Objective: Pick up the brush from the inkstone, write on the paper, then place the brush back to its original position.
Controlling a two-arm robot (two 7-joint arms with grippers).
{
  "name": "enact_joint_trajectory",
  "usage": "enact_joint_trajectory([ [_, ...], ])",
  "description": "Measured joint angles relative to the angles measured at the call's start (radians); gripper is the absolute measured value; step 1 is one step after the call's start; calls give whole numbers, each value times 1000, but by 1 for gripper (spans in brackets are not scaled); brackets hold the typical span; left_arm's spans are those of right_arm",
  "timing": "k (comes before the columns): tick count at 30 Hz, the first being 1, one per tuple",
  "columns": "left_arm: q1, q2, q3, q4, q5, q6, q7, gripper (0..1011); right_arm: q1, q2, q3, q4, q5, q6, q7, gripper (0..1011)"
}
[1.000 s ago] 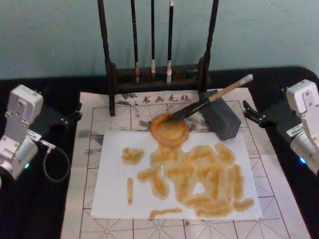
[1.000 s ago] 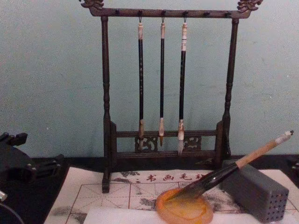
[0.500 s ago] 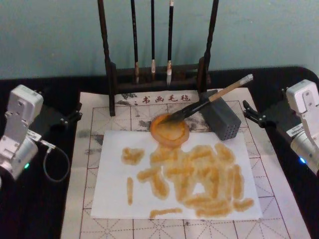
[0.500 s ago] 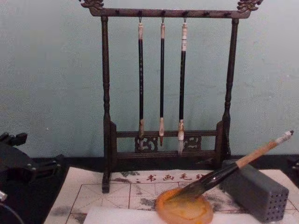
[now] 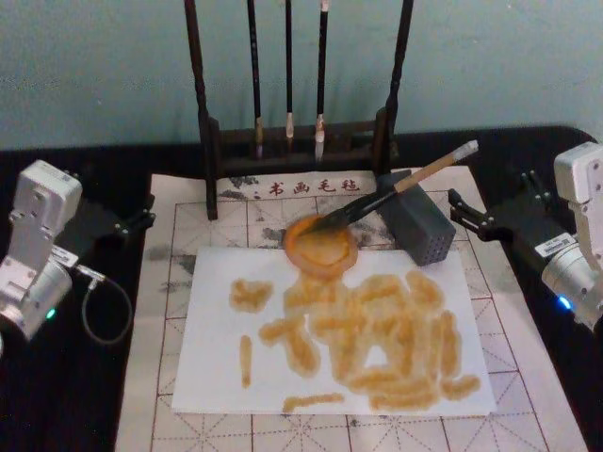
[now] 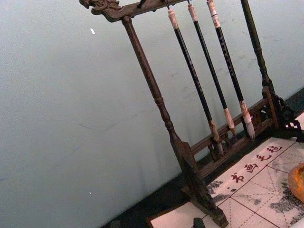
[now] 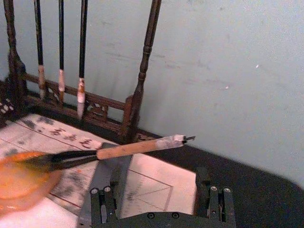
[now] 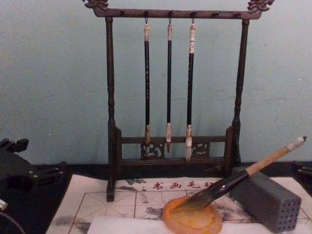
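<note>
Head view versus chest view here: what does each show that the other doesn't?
Head, not chest: orange strokes across the paper. Chest, not head: the rack's carved top bar. Both: the brush, bristles in the inkstone, handle on the grey block; the open left pincer parked left. Head places the open right pincer beside the block.

paper (image 8: 126,226) cropped (lower edge), rack (image 5: 201,94) top cropped
</note>
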Motion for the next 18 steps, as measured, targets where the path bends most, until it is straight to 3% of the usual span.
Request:
enact_joint_trajectory([
  [9, 0, 0, 0, 0, 0, 0, 0, 1001, 5, -83, 72, 15, 185, 92, 92, 1000],
  [13, 0, 0, 0, 0, 0, 0, 0, 1001, 12, -116, 98, 30, 246, 125, 112, 1000],
  [15, 0, 0, 0, 0, 0, 0, 0, 1001, 21, -151, 126, 47, 304, 156, 132, 1000],
  [16, 0, 0, 0, 0, 0, 0, 0, 1001, 21, -151, 126, 47, 304, 156, 132, 1000],
  [18, 0, 0, 0, 0, 0, 0, 0, 1001, 27, -179, 151, 62, 352, 180, 145, 1000],
])
